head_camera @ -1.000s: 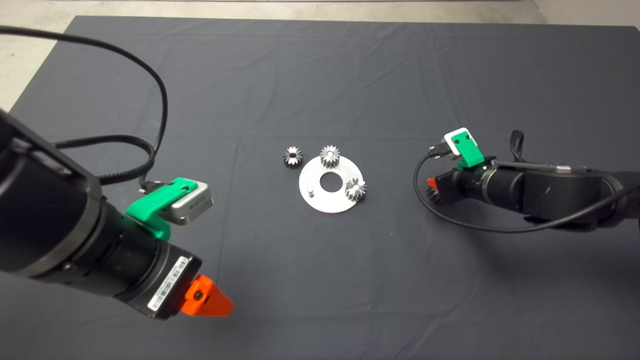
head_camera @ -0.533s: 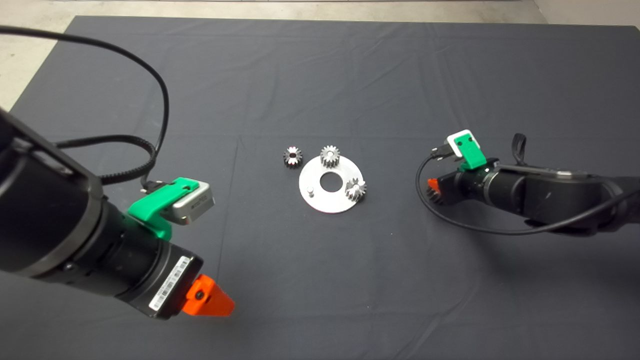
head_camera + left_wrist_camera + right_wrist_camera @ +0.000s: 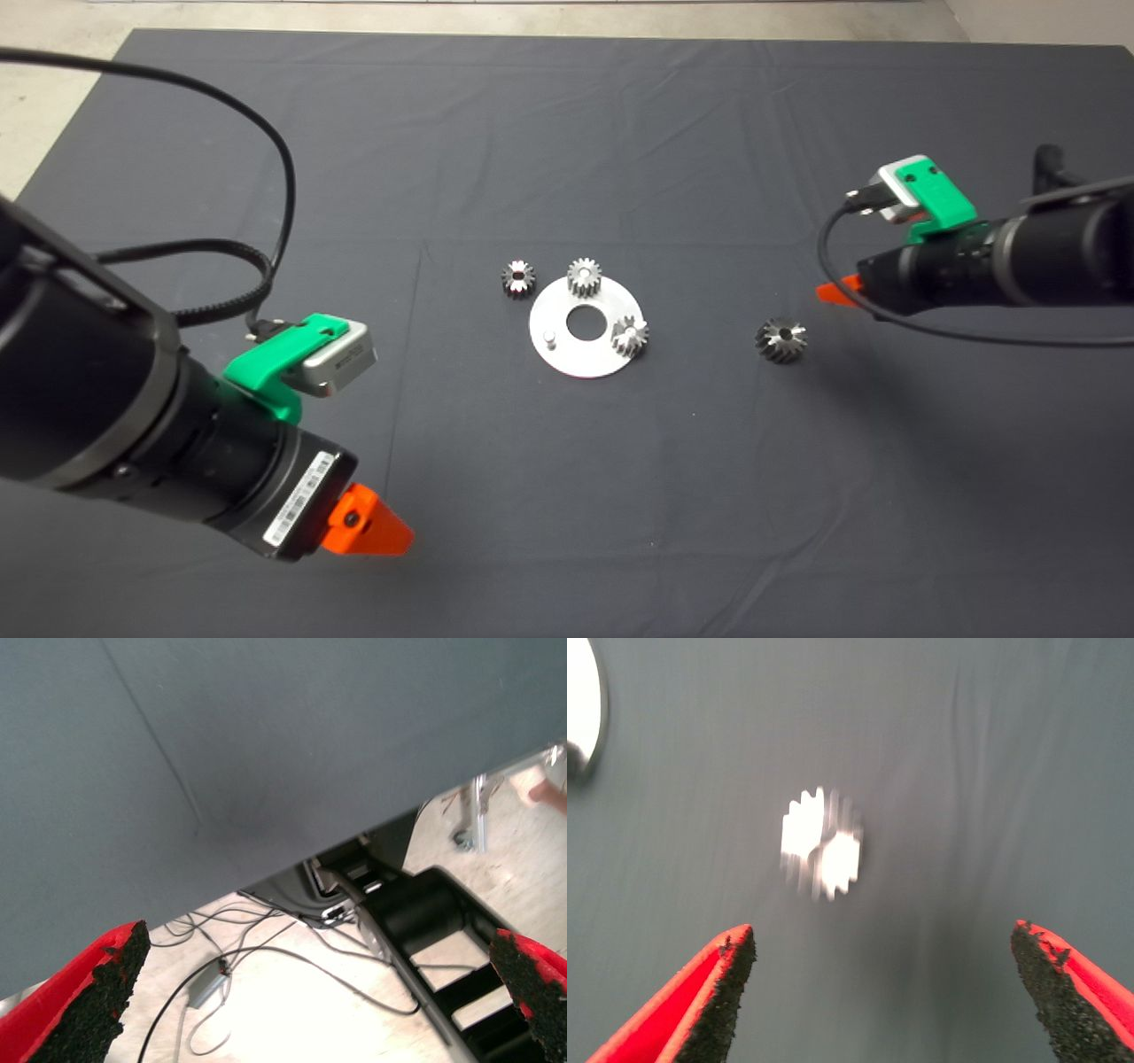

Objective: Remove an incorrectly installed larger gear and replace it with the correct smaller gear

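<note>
The larger gear (image 3: pixel 781 340) lies flat on the mat, right of the round silver plate (image 3: pixel 576 354), with nothing touching it. My right gripper (image 3: pixel 837 291) hovers just right of it, fingers spread wide and empty. In the right wrist view the same gear (image 3: pixel 822 855) shows beyond the open right gripper (image 3: pixel 881 933). The smaller gear (image 3: pixel 518 278) sits on the mat by the plate's far left edge. A bare pin (image 3: pixel 550 337) stands on the plate's left side. My left gripper (image 3: pixel 368 532) stays parked at the lower left, open and empty (image 3: pixel 319 935).
Two paler gears (image 3: pixel 584 276) (image 3: pixel 630 336) sit on the plate's far and right pins. The plate's edge (image 3: pixel 580 700) shows in the right wrist view. Past the mat's near edge the left wrist view shows cables (image 3: pixel 266 957) and the robot's base on the floor.
My right gripper has lifted and drawn back to the right, leaving the larger gear lying uncovered on the mat where the gripper was. The left arm has barely moved.
</note>
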You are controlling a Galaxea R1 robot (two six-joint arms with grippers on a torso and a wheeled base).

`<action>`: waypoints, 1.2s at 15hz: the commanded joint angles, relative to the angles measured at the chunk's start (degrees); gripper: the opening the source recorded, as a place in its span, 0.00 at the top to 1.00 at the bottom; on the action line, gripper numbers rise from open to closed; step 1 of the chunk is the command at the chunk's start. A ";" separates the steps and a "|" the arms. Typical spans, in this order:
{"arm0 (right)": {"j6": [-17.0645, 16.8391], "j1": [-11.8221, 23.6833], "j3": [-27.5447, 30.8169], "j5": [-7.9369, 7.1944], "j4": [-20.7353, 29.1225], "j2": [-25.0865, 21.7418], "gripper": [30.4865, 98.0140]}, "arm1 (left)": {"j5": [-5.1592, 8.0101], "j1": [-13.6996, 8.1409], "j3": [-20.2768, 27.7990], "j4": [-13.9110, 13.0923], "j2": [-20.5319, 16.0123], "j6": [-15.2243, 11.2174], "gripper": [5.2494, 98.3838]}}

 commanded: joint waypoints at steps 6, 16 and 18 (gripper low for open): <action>0.71 13.43 6.46 0.17 41.02 -9.74 0.22 | 1.51 6.26 -16.86 14.05 8.96 -0.35 0.00; 0.71 15.09 10.14 -0.02 41.03 -5.60 0.01 | 9.62 8.09 -35.33 15.58 24.42 7.09 0.00; 0.71 15.17 10.64 -0.03 41.29 -5.35 0.01 | 13.20 8.17 -42.75 15.58 28.51 9.61 0.00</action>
